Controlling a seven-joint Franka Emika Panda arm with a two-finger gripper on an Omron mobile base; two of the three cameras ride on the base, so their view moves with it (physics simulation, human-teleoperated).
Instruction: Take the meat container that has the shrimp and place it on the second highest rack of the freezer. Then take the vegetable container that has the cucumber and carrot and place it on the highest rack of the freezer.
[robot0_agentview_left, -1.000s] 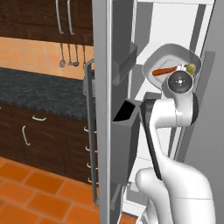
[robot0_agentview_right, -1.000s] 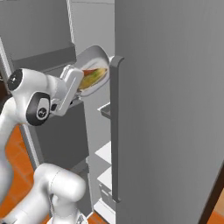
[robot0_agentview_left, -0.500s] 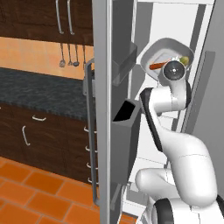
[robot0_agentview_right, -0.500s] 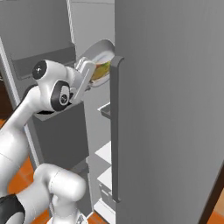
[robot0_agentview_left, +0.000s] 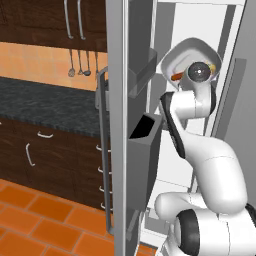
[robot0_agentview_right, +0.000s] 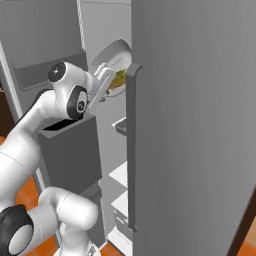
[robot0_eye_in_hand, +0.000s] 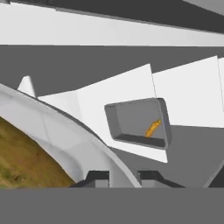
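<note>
The dark two-finger gripper (robot0_eye_in_hand: 122, 177) clamps the rim of the round white vegetable bowl (robot0_eye_in_hand: 57, 131), high inside the silver-grey freezer (robot0_agentview_right: 195, 125). Farther in, the grey shrimp tray (robot0_eye_in_hand: 136, 122) already sits shelved; only setting the bowl on the highest rack and releasing it seems left.

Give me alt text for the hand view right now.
A grey tray holding a small orange shrimp sits on a white freezer shelf ahead. The white bowl's rim curves across the lower left, between the gripper's dark tips.
</note>
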